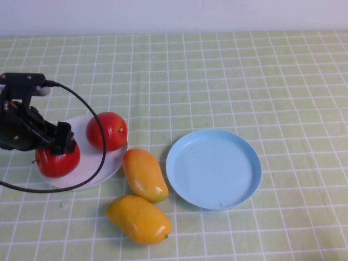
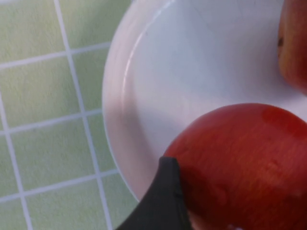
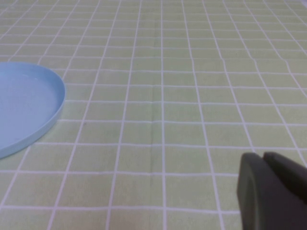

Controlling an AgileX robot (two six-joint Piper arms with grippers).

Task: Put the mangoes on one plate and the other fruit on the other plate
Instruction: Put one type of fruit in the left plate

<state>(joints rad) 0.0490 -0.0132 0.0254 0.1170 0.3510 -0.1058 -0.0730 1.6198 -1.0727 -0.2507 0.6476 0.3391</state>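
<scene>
White plate [image 1: 95,173] is round, shallow and smooth, lower left of the high view. On it are two glossy round red apples: one apple [image 1: 107,130] at the plate's upper right part with a stem dimple, and a second apple [image 1: 57,161] at the plate's left edge. Left gripper [image 1: 54,148] is black, sits right over that second apple, jaws spread wide around it; left wrist view shows a dark fingertip [image 2: 163,201] against the red skin with the white plate [image 2: 192,62] under it, so it reads as a wide hold on the apple, though actual squeeze is hard to confirm. A black cable [image 1: 93,122] loops from the arm across the plate. Two mangoes, smooth, oblong, yellow-orange with a reddish blush, lie on the worktop off both plates: one mango [image 1: 144,174] between the white plate and the blue plate, just beside both; the other mango [image 1: 138,218] lower centre, near the first. Blue plate [image 1: 213,168] is round, light blue, with a raised rim, centre-right, holding no fruit; its edge [image 3: 29,103] shows at the left of the right wrist view. Right gripper [image 3: 271,191] is dark, low right in its own wrist view, jaws clenched with nothing in them, above bare cloth. Worktop [image 1: 244,76] is covered in a pale green cloth with a white grid; a plain pale wall [image 1: 174,13] runs along the top.
</scene>
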